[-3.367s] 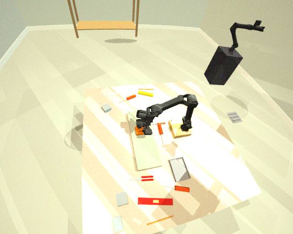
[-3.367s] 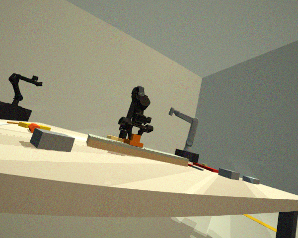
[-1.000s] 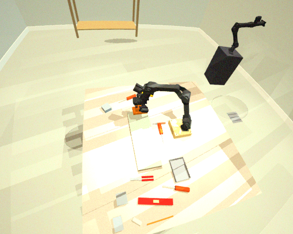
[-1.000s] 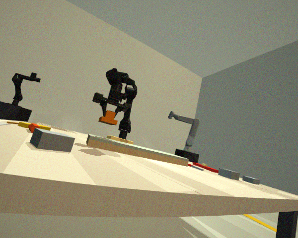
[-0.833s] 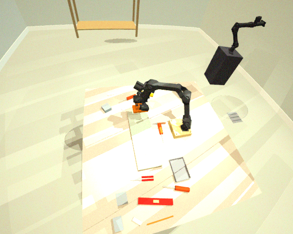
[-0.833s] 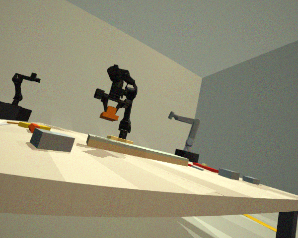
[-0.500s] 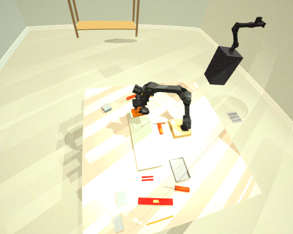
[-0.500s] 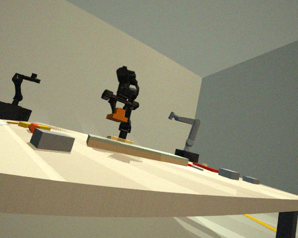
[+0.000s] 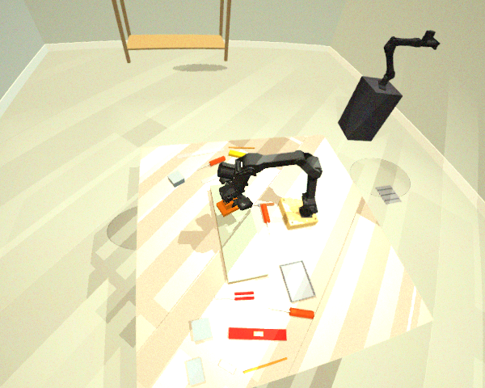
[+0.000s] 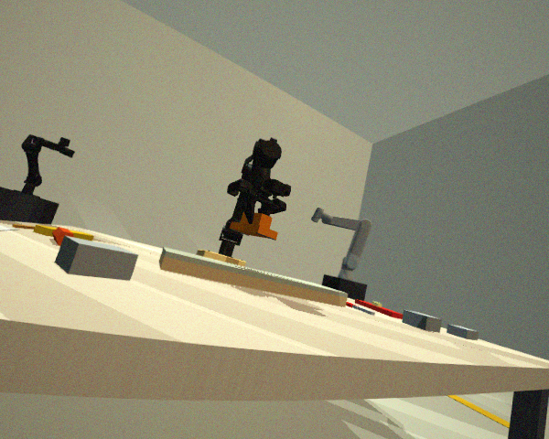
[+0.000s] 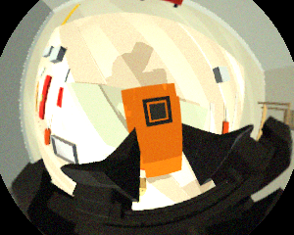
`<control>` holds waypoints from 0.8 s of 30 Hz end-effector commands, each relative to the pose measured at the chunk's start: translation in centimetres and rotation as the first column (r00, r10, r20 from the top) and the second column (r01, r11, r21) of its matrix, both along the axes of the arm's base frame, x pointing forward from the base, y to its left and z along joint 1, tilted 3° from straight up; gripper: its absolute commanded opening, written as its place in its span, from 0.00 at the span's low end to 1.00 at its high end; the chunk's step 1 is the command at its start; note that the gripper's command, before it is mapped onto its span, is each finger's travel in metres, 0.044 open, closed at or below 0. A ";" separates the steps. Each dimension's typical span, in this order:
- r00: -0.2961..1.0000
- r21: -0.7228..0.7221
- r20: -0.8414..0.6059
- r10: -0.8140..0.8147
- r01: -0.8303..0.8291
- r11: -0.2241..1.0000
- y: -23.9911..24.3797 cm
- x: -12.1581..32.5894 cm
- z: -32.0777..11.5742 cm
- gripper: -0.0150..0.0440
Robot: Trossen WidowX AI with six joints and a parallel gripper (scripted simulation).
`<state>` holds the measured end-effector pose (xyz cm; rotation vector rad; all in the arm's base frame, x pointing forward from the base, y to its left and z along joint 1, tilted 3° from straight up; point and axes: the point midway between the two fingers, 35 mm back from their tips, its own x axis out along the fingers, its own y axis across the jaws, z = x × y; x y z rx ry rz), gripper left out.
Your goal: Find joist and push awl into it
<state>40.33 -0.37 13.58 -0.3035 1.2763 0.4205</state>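
My gripper [image 9: 235, 203] [image 10: 255, 218] [image 11: 155, 126] is shut on the orange stud finder [image 9: 223, 209] [image 10: 262, 225] [image 11: 157, 144], which has a dark square on its face. The exterior view shows it held in the air, clear above the panel. The pale green floor panel [image 9: 243, 240] [image 10: 255, 280] [image 11: 95, 105] lies on the table; the arm covers its far end in the top view. The grey-rimmed tray [image 9: 297, 281] [image 11: 65, 148] lies beside it. Red-handled tools with thin shafts lie near the arm's base [image 9: 265, 213], beyond the tray [image 9: 301, 313] and at the far side [image 9: 217, 161]; I cannot tell which is the awl.
A red level [image 9: 245, 333], red-handled pliers [image 9: 244, 296] and a pencil [image 9: 264, 365] lie past the panel's near end. Grey blocks [image 9: 176, 179] [image 10: 96, 258] [image 9: 200, 330] stand on the table. The arm's yellow base plate [image 9: 295, 221] is beside the panel.
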 end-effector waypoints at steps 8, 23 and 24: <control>0.981 0.010 0.013 0.196 -0.196 0.981 7.7 -1.5 0.0 0.25; 0.896 0.016 0.021 0.443 -0.444 0.896 17.2 -5.8 -0.2 0.25; 0.888 0.016 0.021 0.459 -0.459 0.888 17.8 -6.2 -0.3 0.25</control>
